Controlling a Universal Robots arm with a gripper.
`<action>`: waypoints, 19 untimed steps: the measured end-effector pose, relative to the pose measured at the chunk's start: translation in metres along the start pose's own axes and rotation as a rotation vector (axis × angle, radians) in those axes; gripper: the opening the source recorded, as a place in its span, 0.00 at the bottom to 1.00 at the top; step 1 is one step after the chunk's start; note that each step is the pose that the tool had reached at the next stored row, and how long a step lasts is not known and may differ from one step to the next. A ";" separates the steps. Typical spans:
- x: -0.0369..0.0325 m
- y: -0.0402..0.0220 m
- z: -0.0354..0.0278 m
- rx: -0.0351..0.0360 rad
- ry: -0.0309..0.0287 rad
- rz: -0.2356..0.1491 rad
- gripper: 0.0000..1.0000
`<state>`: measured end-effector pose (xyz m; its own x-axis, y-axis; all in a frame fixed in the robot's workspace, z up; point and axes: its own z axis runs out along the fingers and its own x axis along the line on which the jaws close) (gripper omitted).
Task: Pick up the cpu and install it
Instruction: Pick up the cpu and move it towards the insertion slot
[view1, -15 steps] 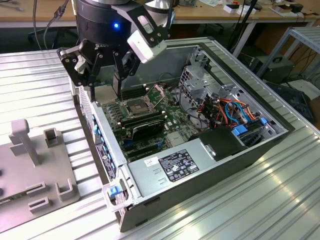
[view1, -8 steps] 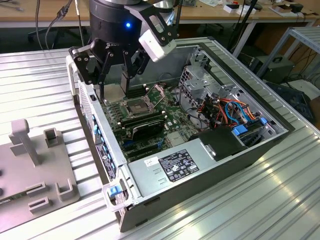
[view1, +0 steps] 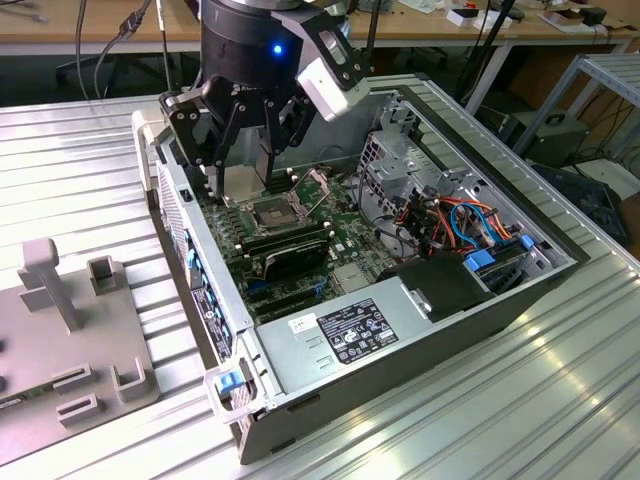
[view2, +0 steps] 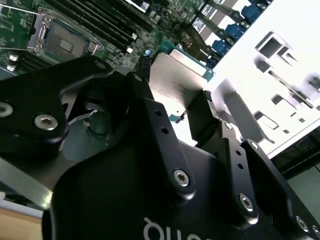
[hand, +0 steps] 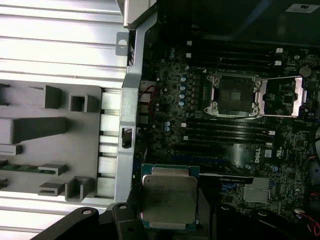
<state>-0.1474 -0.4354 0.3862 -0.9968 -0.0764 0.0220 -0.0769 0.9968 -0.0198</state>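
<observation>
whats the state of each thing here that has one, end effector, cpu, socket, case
small flat square silver-grey cpu, clamped in the end effector, not yet seated
end effector, shut on the cpu
square black-framed socket, open and empty
metal socket load plate, swung back open
grey metal computer case, lying on its side, side panel off

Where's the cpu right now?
The cpu sits in the pincer above the motherboard, at the exterior view's left side of the open case, near the empty socket.
</observation>
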 end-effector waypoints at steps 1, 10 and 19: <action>-0.0026 -0.0002 0.0000 0.0000 0.0000 0.000 0.55; -0.0095 -0.0007 -0.0002 0.0000 0.0001 0.000 0.55; -0.0110 -0.0008 -0.0002 0.0000 0.0000 0.000 0.55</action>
<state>-0.1363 -0.4354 0.3862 -0.9968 -0.0764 0.0220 -0.0768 0.9968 -0.0198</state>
